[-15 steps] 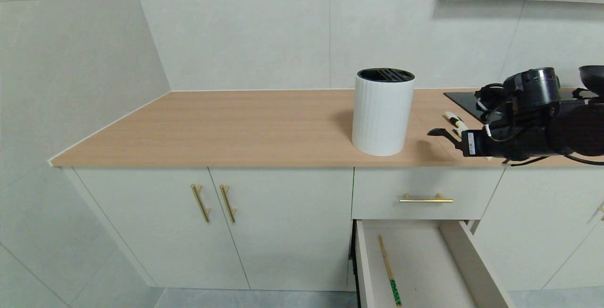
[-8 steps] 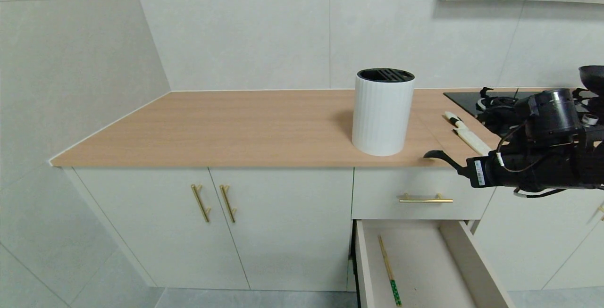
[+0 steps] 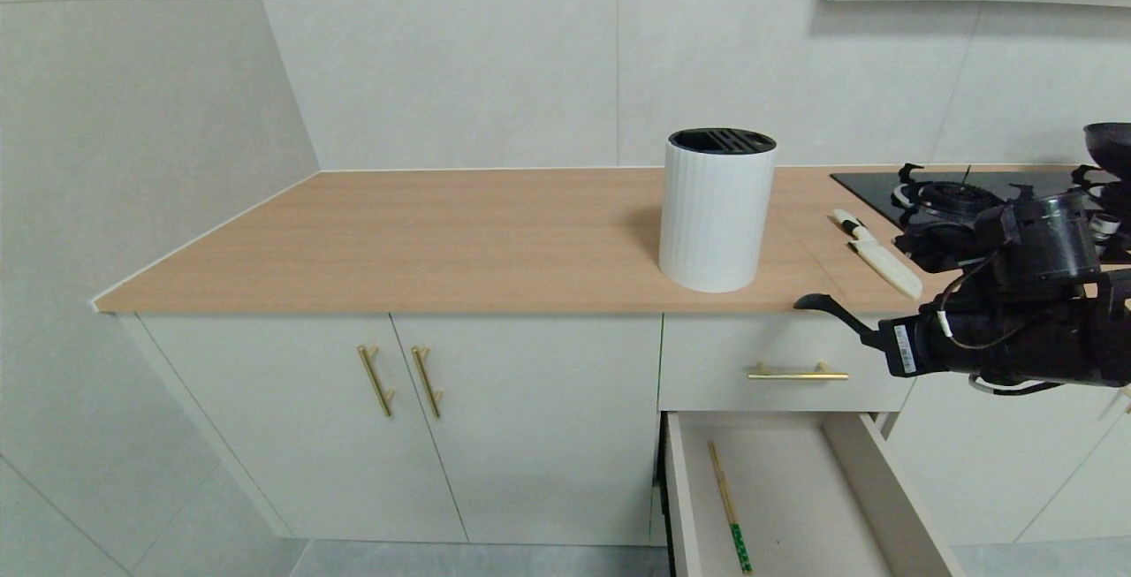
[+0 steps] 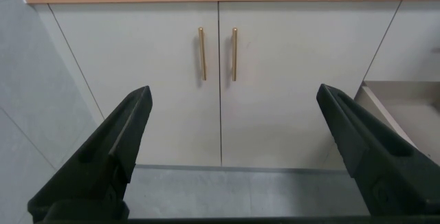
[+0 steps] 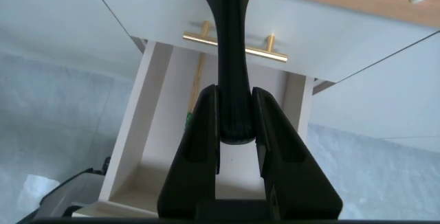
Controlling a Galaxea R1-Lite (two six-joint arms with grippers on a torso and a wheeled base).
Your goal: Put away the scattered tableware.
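Two right fingers (image 5: 203,138) clamped on black utensil (image 5: 230,59), above open drawer (image 5: 135,128), left fingers (image 4: 117,148) spread wide

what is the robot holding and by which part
The right gripper clamps a black utensil by the end of its handle. The left gripper is open, empty.

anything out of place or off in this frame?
A white knife lies loose on the counter between the white holder and the stove, not slotted away. The lower drawer stands open with chopsticks inside; the right gripper holds a black utensil above it. Nothing spilled or damaged.
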